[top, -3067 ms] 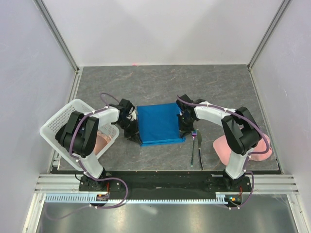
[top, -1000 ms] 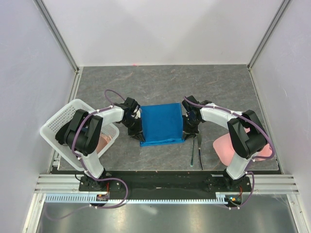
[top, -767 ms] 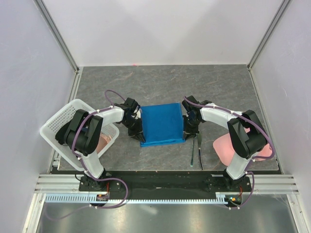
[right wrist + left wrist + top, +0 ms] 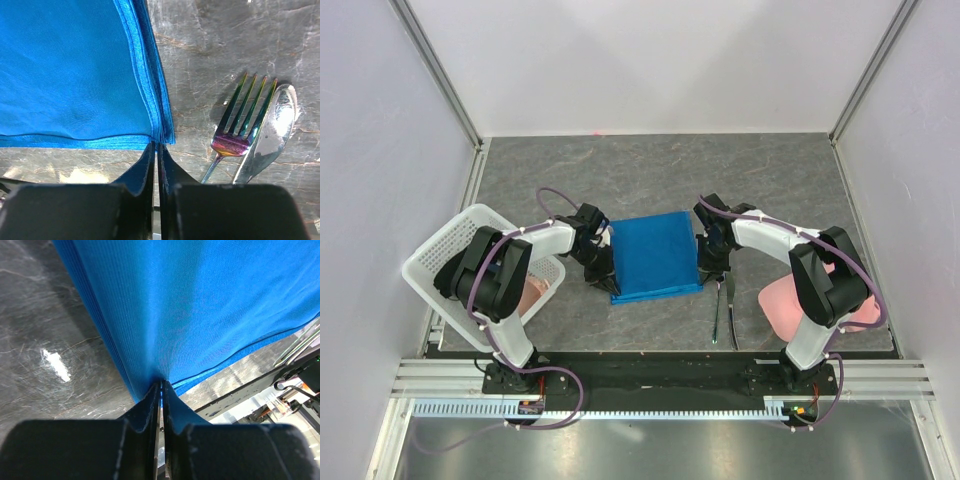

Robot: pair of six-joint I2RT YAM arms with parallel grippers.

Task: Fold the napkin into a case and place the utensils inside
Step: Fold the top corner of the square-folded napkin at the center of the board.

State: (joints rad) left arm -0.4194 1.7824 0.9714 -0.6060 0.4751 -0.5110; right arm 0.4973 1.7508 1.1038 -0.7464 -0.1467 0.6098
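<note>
Our left gripper (image 4: 161,383) and right gripper (image 4: 156,145) are both clamped on the napkin (image 4: 655,255), stretched between them. It has slid slightly toward the utensils (image 4: 231,143) beside the right gripper, so we judge another fold comes next.

You have no word, label, brand or number to read in any of the three views. The small board (image 4: 529,407) on the front rail (image 4: 660,408) may carry print, but it is too tiny to tell.
</note>
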